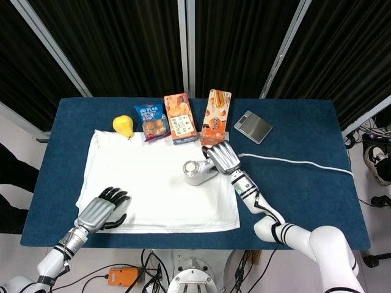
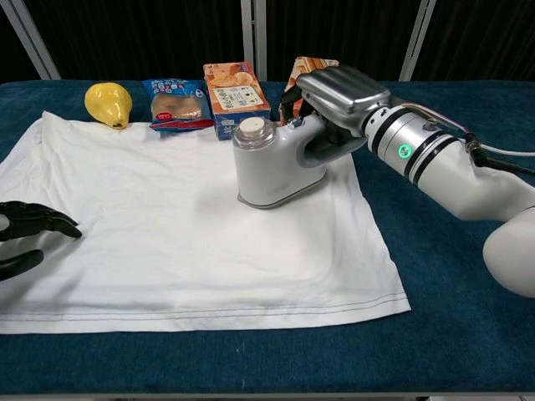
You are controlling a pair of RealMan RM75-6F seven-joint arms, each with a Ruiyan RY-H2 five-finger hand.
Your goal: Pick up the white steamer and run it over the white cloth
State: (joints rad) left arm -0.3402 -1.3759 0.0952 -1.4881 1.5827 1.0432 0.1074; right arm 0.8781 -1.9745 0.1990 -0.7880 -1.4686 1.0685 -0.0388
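Gripping white steamer (image 2: pixel 276 163) by its handle with right hand (image 2: pixel 338 104), fingers wrapped around; soleplate down on white cloth (image 2: pixel 167 242), right-of-centre, toward the far edge. Left hand (image 1: pixel 102 210) empty, fingers spread, resting at cloth's near-left corner, apparently pinning it.

Step in hand, as judged: sweeping across the fabric. Best done flat, soleplate level, light even pressure, slow strokes toward the left and near side where most uncovered cloth lies. Worth avoiding a push into the loose right hem, likely to bunch.

Edges and room:
- Far edge tight: pear (image 2: pixel 109 104), blue snack bag (image 2: pixel 175 104), orange box (image 2: pixel 236 98) and second orange packet (image 1: pixel 215 116) lined up just beyond the cloth. Short strokes only that way.
- Power cord (image 1: pixel 293 162) trailing right across blue table (image 2: pixel 468 317); slack looks adequate, cannot tell how much.
- Grey scale (image 1: pixel 253 126) well apart, far right.
- Left sweep bounded by the pinning hand; stopping short advised.
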